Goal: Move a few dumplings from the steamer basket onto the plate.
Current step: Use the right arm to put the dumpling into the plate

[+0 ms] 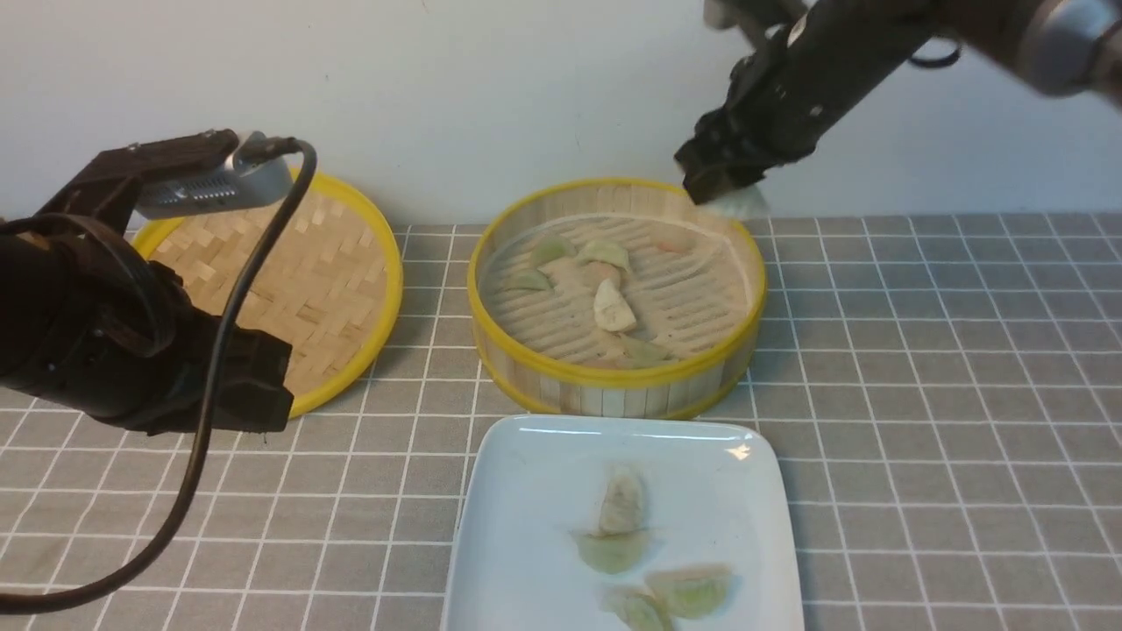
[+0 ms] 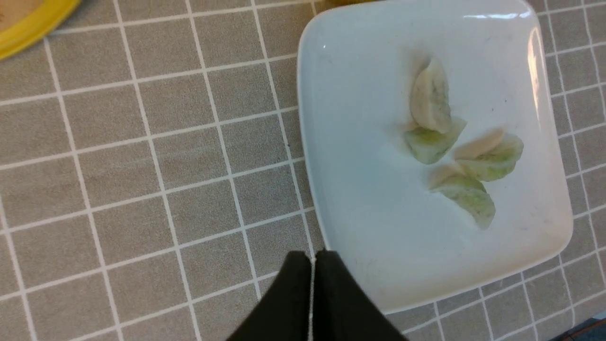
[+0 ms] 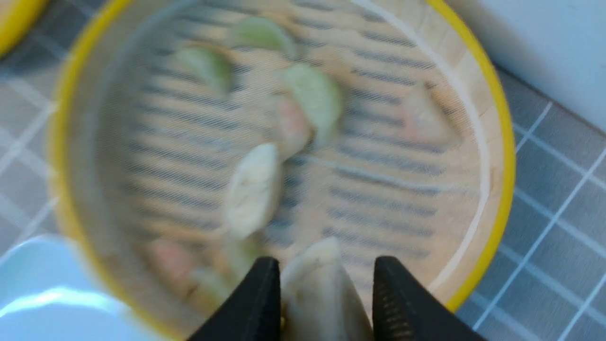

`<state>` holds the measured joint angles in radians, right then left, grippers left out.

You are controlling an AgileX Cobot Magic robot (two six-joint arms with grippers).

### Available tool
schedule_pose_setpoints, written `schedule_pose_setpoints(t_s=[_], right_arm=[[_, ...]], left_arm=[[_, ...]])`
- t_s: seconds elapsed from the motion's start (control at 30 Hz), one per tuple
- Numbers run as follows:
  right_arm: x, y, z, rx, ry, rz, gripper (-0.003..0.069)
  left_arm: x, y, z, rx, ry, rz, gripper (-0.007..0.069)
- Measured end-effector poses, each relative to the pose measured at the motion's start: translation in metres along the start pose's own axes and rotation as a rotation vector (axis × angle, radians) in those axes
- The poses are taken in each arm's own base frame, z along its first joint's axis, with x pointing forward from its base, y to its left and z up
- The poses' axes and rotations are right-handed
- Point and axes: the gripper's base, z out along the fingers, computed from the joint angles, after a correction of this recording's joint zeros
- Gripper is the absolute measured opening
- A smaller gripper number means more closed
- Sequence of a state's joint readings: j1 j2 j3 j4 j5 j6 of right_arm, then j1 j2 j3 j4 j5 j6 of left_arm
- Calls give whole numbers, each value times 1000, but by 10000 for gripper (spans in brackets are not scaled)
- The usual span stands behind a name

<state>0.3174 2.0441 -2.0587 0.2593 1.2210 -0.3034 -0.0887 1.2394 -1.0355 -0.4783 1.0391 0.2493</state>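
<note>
1. Front view: we see the right gripper (image 1: 717, 186) raised over the far right rim of the basket (image 1: 614, 390), pinching a white dumpling (image 1: 743, 204).
2. From the right wrist view, though it is blurred, we see that dumpling wedged between the two dark fingers (image 3: 255, 303), above the basket's slatted floor.
3. We find several other dumplings (image 1: 614, 308), green and white, lying in the basket, mostly left of its middle.
4. We see the plate (image 1: 526, 508) on the bench (image 1: 920, 394) just in front of the basket, carrying four dumplings (image 1: 618, 513) bunched close together.
5. Our left gripper (image 2: 313, 258) is pressed together on nothing, over the bench by the plate's left edge.
6. We see the lid (image 1: 333, 263) lying left of the basket, partly behind the left arm.
</note>
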Motion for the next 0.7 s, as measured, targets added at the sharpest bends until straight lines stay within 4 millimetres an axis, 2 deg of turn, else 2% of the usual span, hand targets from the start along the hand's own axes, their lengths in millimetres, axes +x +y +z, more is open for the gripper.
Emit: schedule_pose_setpoints(t_s=[0.1,0.13,0.23,0.27,0.37,0.43,0.47,0.5,0.53,0.6,0.7], right_arm=[[2,8,-22,-27,-19,32,233],[5,9,-23,-32,-13,41,233],[26,23,-39,-89,20,87,233],[30,24,-39,-93,29,91,233],[67,50,-40,-151,129,82,233],[91,70,-35,-192,202,63,233],[93,74,-34,-199,208,58,233],[116,90,-21,-223,269,46,233],[120,92,-18,-225,277,44,233],[136,99,-2,-215,303,45,232],[152,98,17,-179,319,93,232]], left_arm=[[-4,-1,-1,7,-13,2,-5],[-6,-1,-2,7,-15,3,-5],[-30,-3,-3,9,-42,20,-5],[-32,-3,-1,11,-37,22,-5],[-63,-14,5,24,-57,108,-5],[-79,-25,17,34,-55,176,-5],[-80,-25,20,34,-49,178,-5],[-96,-35,36,40,-55,237,-5],[-99,-37,39,43,-51,243,-5],[-112,-42,59,48,-28,275,-5],[-131,-41,83,51,4,286,-5]])
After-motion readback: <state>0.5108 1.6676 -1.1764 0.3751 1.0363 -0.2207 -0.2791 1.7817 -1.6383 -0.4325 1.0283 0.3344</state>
